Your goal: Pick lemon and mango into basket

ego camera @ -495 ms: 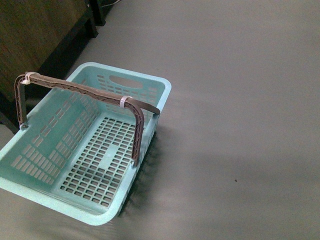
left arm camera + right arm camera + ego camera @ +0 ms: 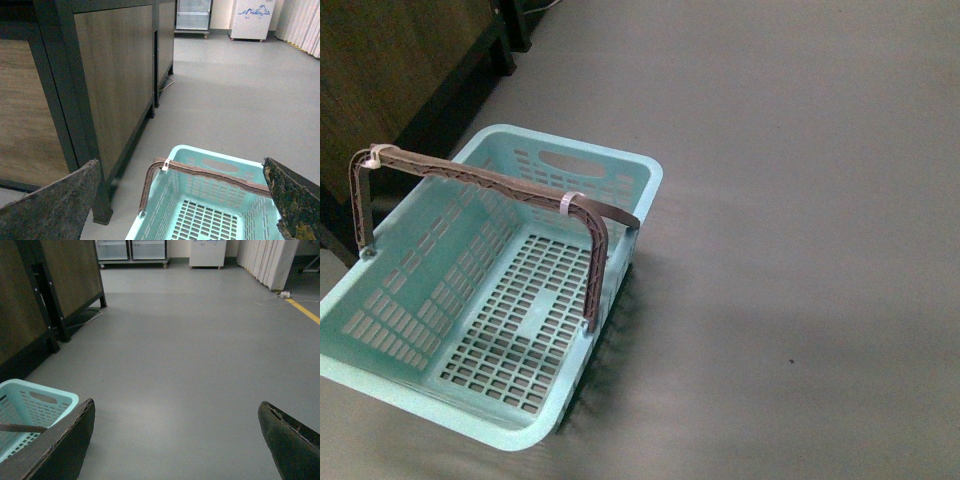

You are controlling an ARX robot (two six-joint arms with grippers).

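Observation:
The turquoise basket (image 2: 650, 185) stands empty on the grey floor at the left of the front view, its brown handle (image 2: 490, 180) upright across it. Neither the lemon nor the mango shows in any view. My left gripper (image 2: 180, 161) hangs open above the basket (image 2: 215, 155), with its lattice floor showing between the fingers and nothing held. Over bare floor, my right gripper (image 2: 176, 404) is open and empty, with a corner of the basket (image 2: 50, 395) beside one finger. Neither arm appears in the front view.
A dark-framed wooden cabinet (image 2: 380, 80) stands close to the basket's far left side, also seen as the cabinet (image 2: 115, 75) from the left wrist. Far across the room are a white unit (image 2: 252, 17), curtains (image 2: 265, 260) and a yellow floor line (image 2: 305, 312).

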